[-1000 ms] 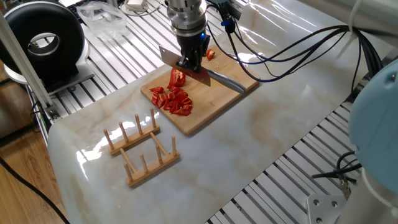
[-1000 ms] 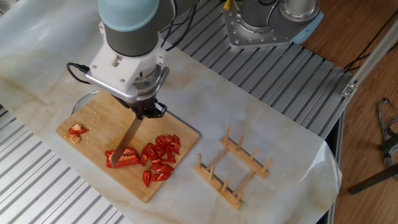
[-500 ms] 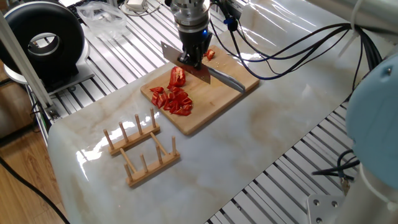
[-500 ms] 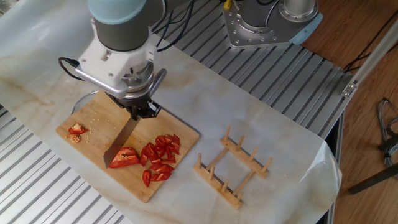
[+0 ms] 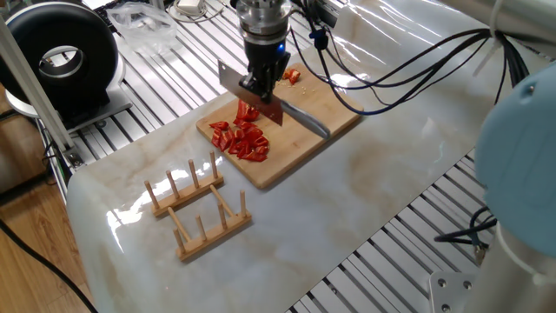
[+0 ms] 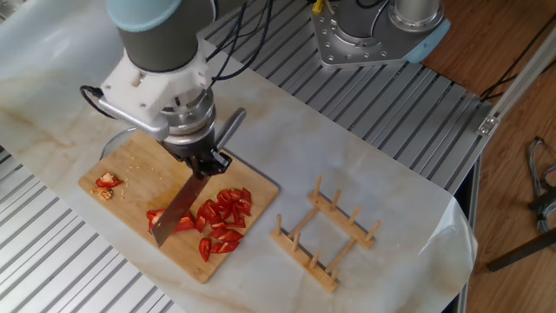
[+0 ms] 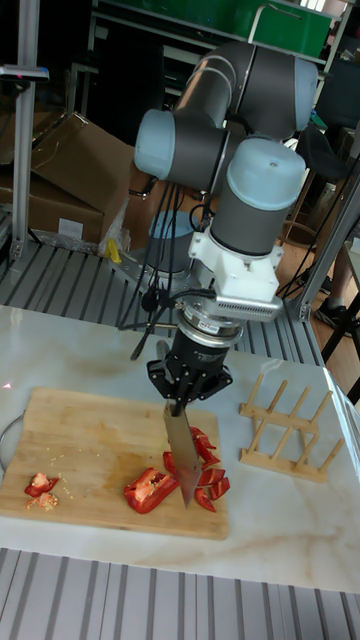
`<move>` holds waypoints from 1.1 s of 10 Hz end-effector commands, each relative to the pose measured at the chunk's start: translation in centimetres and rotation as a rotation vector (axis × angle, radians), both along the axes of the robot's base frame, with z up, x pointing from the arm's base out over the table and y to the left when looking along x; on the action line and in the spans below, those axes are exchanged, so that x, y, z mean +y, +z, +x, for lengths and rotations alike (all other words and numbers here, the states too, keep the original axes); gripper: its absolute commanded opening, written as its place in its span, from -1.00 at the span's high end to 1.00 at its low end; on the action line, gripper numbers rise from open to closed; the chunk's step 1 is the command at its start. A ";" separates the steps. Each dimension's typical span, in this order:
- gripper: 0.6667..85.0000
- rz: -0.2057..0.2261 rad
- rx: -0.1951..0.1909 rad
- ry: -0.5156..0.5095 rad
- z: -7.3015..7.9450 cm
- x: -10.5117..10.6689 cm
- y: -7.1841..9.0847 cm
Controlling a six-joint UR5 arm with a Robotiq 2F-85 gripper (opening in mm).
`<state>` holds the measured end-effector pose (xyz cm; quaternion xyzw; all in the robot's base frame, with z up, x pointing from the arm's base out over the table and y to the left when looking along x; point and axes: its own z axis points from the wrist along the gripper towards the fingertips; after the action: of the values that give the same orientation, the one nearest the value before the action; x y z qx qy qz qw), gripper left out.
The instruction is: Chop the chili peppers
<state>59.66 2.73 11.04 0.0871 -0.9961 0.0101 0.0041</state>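
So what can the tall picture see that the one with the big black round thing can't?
Only the tall view shows the arm's fat grey joints, cardboard boxes and a green crate. Only the other view shows the black round device and a clear plastic bag. Both show the gripper holding the knife over the chili peppers on the cutting board, plus the wooden rack.

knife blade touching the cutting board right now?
Cannot tell. In the tall fixed view the knife tip overlaps the cutting board beside the big pepper chunk; no contact or gap shows.
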 end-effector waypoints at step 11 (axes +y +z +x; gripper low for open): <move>0.98 -0.081 0.070 -0.145 0.6 -5.7 -1.5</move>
<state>60.68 -1.56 9.22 0.0636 -0.9964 0.0431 0.0355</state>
